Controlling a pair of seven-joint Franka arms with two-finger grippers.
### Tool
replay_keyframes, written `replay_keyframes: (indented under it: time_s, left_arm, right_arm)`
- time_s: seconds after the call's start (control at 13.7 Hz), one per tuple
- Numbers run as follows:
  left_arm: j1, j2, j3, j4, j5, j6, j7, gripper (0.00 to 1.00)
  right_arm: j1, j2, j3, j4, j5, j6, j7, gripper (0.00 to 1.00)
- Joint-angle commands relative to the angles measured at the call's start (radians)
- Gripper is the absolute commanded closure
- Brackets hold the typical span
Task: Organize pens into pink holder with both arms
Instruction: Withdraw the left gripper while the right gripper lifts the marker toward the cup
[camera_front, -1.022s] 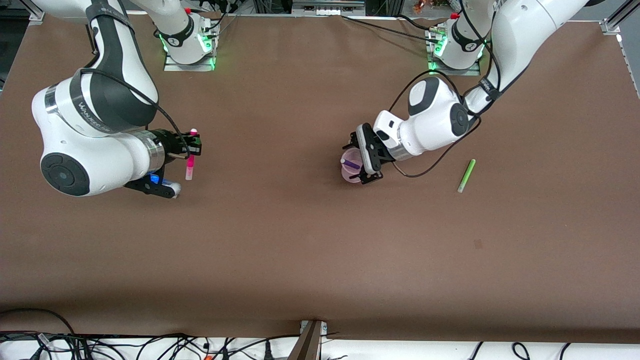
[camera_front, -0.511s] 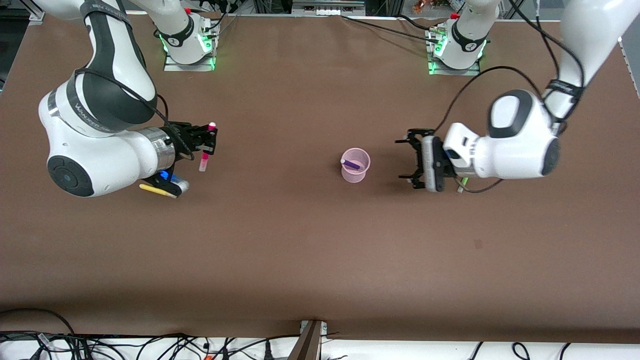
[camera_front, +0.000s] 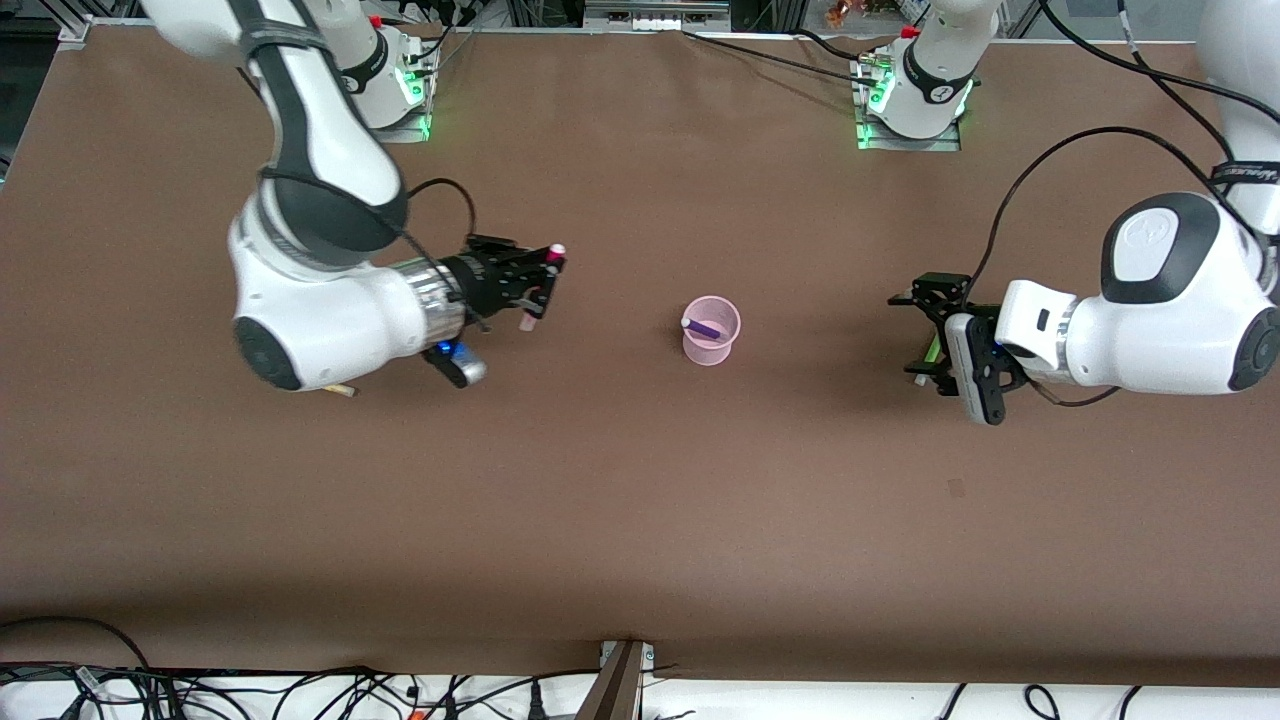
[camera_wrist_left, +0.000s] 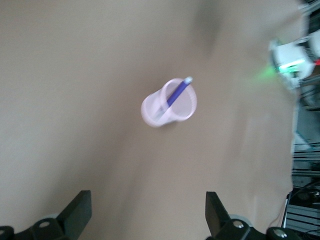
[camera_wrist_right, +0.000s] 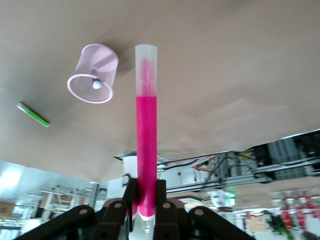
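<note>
The right gripper (camera_front: 537, 282) had its jaws pinched tight on the magenta-pink pen (camera_wrist_right: 146, 135), gripping it near one end so that the pale capped tip stuck out past the fingers (camera_wrist_right: 117, 212). It hung in the air over bare table (camera_front: 620, 480), at about nine o'clock from the pink holder (camera_front: 711, 331) and well apart from it.

The left gripper (camera_front: 928, 335) had its jaws spread wide and held nothing. It was over the light green pen (camera_front: 934, 347), which lay flat on the table toward the left arm's end, at about three o'clock from the holder; in the front view only a sliver of green showed between the fingers (camera_wrist_left: 75, 215).

The holder stood upright near the middle of the table, with the dark purple pen (camera_wrist_left: 176, 94) leaning inside it, pale tip up over the rim.

A tip of the yellow pen (camera_front: 340, 390) peeked out under the right arm's wrist, on the table toward the right arm's end.
</note>
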Motion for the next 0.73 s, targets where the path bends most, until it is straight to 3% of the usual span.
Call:
replay_keyframes:
  time_s: [0.0,0.29,0.51,0.66]
  left_arm:
    - [-0.054,-0.034,0.004,0.094,0.176,-0.087,-0.211,0.00]
    - [-0.117,-0.104,0.004,0.124,0.422,-0.210,-0.382,0.00]
    - [-0.124,-0.179,0.050,0.120,0.452,-0.223,-0.396,0.00]
    - [-0.262,-0.274,0.296,0.118,0.392,-0.160,-0.396,0.00]
  right_arm:
    - [0.100,0.002,-0.004,-0.027,0.050,0.142,0.104,1.00]
    - [0.246,0.051,-0.004,-0.026,0.101,0.403,0.225,1.00]
    - [0.316,0.089,-0.004,-0.027,0.161,0.558,0.325,1.00]
    - [0.341,0.108,-0.004,-0.032,0.201,0.605,0.348,1.00]
